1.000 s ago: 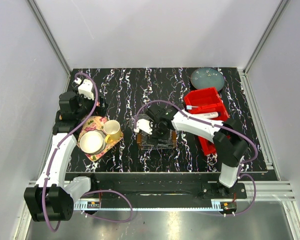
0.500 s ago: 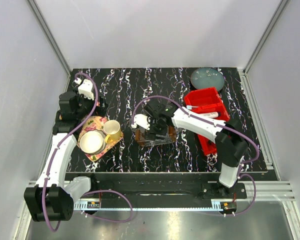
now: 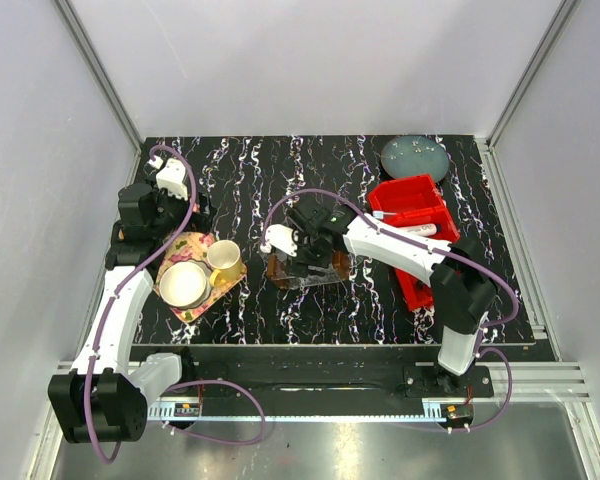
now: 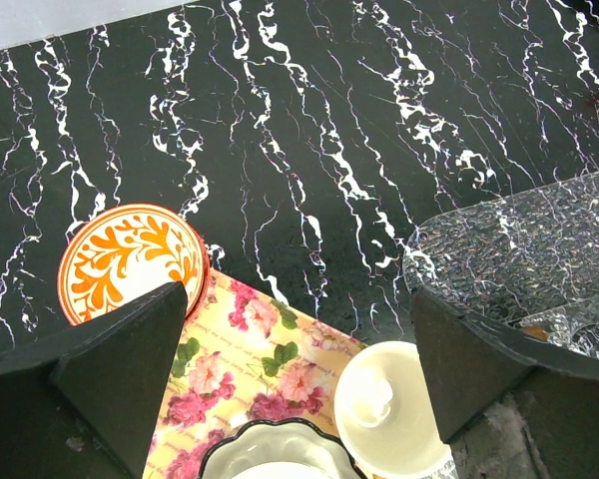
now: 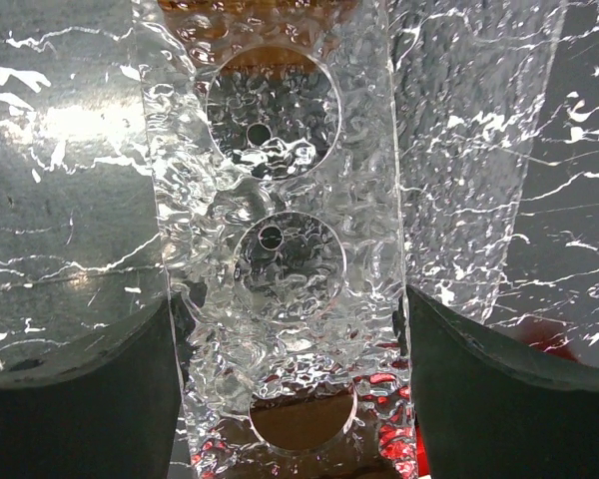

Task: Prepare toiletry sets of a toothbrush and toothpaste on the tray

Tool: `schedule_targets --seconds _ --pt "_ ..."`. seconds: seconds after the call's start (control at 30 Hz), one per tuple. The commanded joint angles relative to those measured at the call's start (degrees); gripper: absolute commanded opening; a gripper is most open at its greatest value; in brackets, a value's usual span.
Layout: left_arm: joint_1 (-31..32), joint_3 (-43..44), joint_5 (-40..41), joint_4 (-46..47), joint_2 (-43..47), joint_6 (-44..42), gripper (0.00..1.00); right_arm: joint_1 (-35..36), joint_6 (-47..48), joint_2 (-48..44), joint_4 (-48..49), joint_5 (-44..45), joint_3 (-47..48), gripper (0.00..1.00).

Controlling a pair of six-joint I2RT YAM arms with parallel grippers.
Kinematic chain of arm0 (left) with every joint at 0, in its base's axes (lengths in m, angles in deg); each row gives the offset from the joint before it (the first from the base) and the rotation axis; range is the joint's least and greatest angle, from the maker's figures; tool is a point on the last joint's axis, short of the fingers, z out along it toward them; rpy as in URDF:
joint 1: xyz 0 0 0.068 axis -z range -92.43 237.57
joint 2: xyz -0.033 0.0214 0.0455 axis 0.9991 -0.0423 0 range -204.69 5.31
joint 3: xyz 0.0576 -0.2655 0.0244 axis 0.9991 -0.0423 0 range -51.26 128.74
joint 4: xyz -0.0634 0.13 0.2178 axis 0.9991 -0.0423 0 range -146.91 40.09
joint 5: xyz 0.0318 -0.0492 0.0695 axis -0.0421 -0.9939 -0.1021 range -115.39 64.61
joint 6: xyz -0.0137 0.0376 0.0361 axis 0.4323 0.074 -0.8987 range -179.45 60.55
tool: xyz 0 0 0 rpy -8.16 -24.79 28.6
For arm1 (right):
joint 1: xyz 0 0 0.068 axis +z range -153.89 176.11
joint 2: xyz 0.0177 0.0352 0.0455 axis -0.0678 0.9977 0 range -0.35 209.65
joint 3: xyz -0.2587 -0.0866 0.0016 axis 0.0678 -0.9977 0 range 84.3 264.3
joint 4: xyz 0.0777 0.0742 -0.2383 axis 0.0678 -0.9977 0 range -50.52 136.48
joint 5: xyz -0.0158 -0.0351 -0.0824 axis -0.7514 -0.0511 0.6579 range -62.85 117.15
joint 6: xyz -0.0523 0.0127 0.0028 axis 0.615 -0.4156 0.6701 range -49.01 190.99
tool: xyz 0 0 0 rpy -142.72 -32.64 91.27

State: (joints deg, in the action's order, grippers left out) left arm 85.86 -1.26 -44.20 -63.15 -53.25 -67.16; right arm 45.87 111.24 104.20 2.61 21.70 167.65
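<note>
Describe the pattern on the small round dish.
The dish has orange scrolls on white; left wrist view.

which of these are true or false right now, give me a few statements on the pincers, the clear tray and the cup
1. The left pincer is open and empty. True.
2. The right pincer hangs over the red bin. False: it grips the clear tray, left of the red bin.
3. The yellow cup stands on the flowery tray. True.
4. The grey round dish lies by the arm bases. False: it lies at the far right corner.
</note>
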Motion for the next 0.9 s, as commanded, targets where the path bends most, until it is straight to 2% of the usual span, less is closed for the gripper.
schedule_targets --seconds 0.0,0.27,0.87 --pt "0.0 -0.4 0.9 3.5 0.5 -0.6 0.99 -0.6 -1.0 -3.0 6.3 0.1 1.3 0.17" --pt "0.0 -0.3 1.0 4.0 0.1 -0.4 0.99 -2.3 -1.5 -3.6 11.7 -0.9 0.7 0.07" --pt "0.1 0.6 1.6 4.9 -2.0 -0.3 0.99 -6.4 1.0 0.2 19.4 -6.0 2.5 0.03"
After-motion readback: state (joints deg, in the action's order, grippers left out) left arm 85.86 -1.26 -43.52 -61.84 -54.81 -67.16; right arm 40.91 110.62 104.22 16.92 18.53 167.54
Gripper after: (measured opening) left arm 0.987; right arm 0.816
